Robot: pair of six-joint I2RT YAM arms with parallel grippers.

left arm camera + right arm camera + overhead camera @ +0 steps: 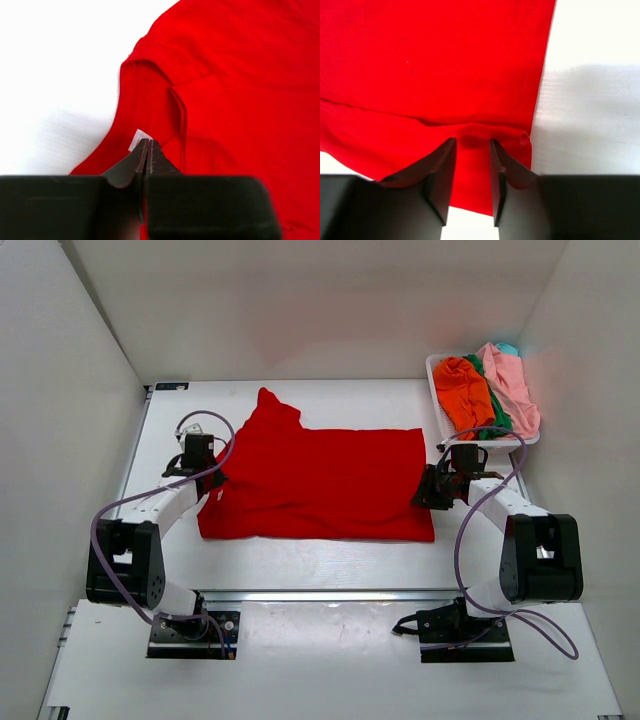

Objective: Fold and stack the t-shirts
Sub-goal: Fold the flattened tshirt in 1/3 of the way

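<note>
A bright red t-shirt [315, 480] lies spread flat on the table, collar to the left and hem to the right. My left gripper [207, 478] sits at the collar. In the left wrist view its jaws [146, 143] are shut above the red t-shirt [235, 90] beside the white neck label [139, 139]. My right gripper [432, 490] is partway along the hem. In the right wrist view it [472, 142] is open, its fingers astride a small raised fold of the red cloth [435, 65].
A white plastic basket [437, 390] stands at the back right, holding orange [463, 390], green [494, 408], pale pink [512, 385] and teal [508, 347] shirts. White walls enclose the table on the left, back and right. The arm bases sit at the near edge.
</note>
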